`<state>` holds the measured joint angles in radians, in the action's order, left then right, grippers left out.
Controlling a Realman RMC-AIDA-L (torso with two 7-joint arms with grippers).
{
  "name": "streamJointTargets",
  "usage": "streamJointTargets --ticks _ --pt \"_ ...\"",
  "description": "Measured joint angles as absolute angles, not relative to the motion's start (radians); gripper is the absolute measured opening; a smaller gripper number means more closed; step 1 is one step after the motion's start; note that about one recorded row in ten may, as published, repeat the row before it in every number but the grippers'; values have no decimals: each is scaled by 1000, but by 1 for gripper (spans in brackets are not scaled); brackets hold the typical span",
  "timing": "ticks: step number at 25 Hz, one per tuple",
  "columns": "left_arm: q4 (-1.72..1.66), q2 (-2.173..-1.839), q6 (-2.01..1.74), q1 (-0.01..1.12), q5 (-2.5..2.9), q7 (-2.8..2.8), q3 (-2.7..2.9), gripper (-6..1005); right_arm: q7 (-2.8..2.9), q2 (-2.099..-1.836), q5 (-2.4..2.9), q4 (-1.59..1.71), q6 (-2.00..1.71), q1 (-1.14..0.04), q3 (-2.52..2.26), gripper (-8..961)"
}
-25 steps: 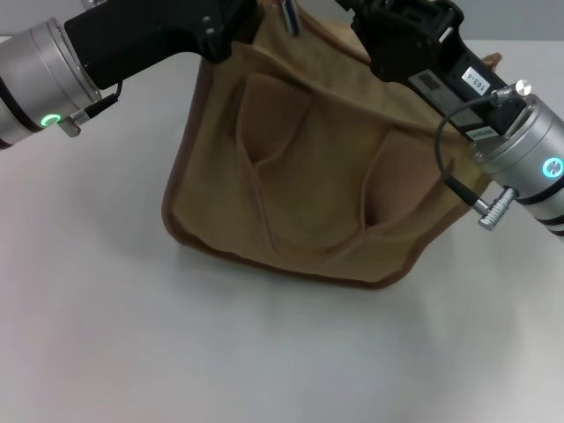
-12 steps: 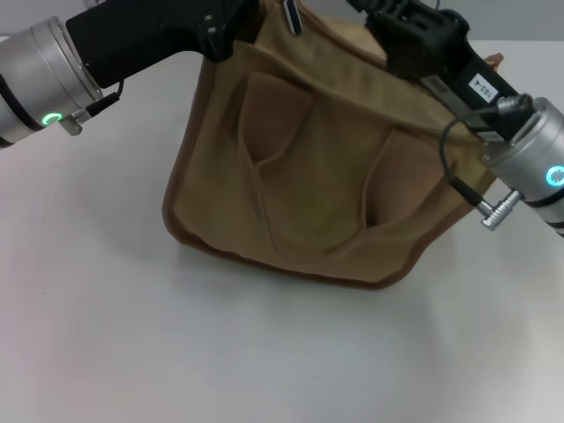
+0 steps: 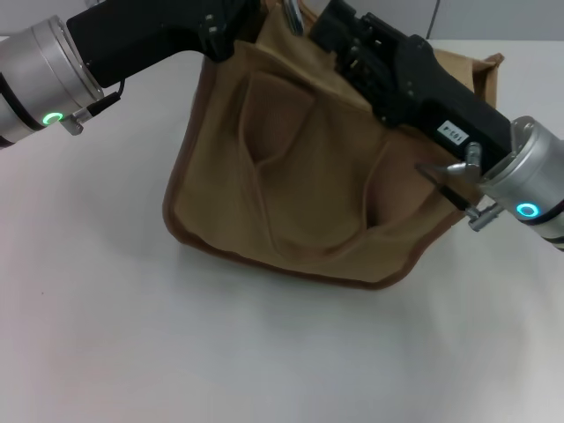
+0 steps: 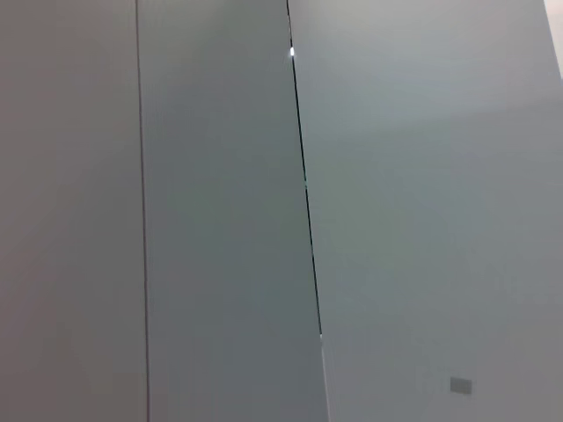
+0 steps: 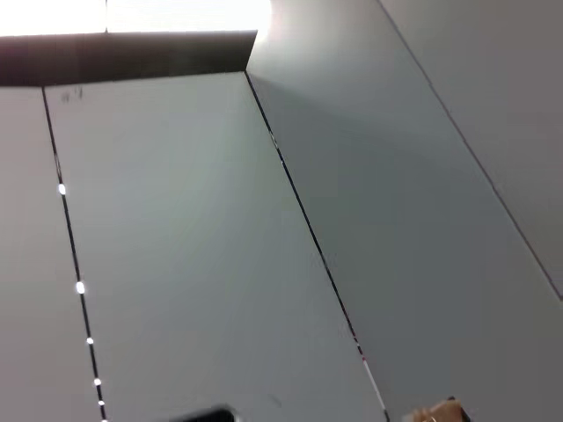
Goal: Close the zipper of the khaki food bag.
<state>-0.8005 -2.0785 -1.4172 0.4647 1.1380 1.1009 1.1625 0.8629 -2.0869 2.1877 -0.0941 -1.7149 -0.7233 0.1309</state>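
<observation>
Two arms meet at the top edge of the khaki food bag (image 3: 308, 176), which stands on the white desk (image 3: 132, 352), soft canvas with darker piping and two flat looped handles. My left gripper (image 3: 231, 25) sits at the bag's near top corner beside the silver pull tab (image 3: 291, 16) of the zipper; my right gripper (image 3: 339, 31) reaches across the top. I cannot tell either gripper's state. I judge the zip pull is not yet underway; next needs steady tension. Both wrist views show mostly grey wall panels.
</observation>
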Motion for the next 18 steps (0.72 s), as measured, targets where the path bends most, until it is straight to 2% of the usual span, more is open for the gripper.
streamJointTargets --ticks 2,18 --pt "-804 -2079 -1417 465 1138 1108 1166 28 859 -2087 2188 -93 -1702 -728 131 286" --pt "-804 -2080 -1417 471 1138 1112 1169 27 892 -2086 2194 -100 -1655 -762 130 306"
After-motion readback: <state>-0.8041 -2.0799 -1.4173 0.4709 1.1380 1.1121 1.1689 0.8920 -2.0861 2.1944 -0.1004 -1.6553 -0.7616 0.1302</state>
